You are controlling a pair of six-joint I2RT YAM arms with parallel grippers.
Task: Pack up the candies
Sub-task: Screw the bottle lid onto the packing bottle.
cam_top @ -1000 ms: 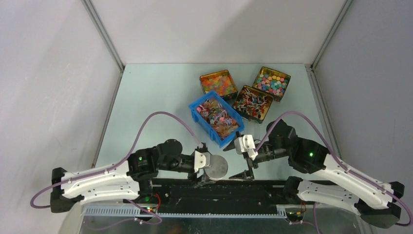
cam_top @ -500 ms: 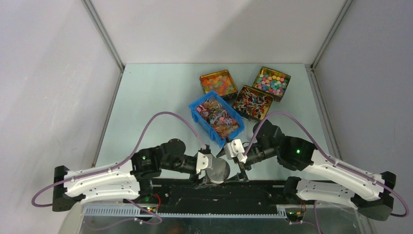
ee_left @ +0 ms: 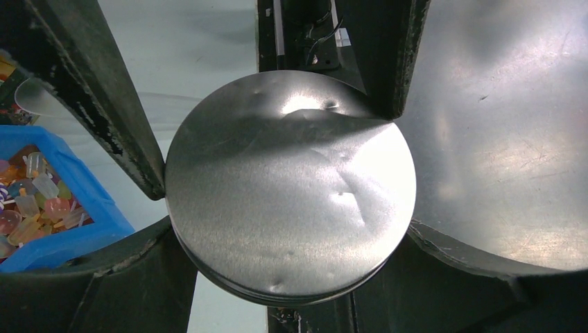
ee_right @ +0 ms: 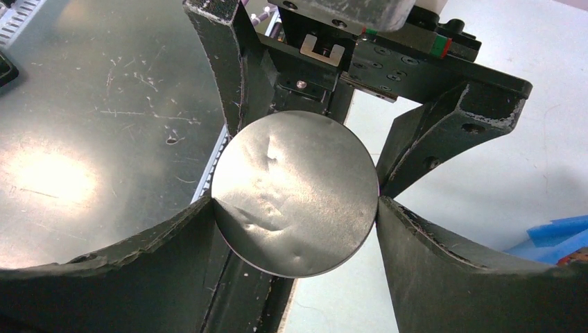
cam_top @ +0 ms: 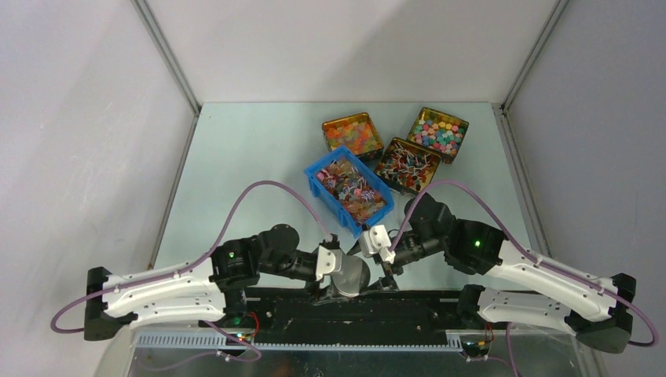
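Pale green table (cam_top: 251, 157), grey walls (cam_top: 78, 141), 3 gold tins (cam_top: 352, 133), candies (cam_top: 351, 188) in blue bin (cam_top: 328, 207)

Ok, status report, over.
Left gripper and right gripper both clamped on the lid. Candies in blue crate. No obstruction seen.
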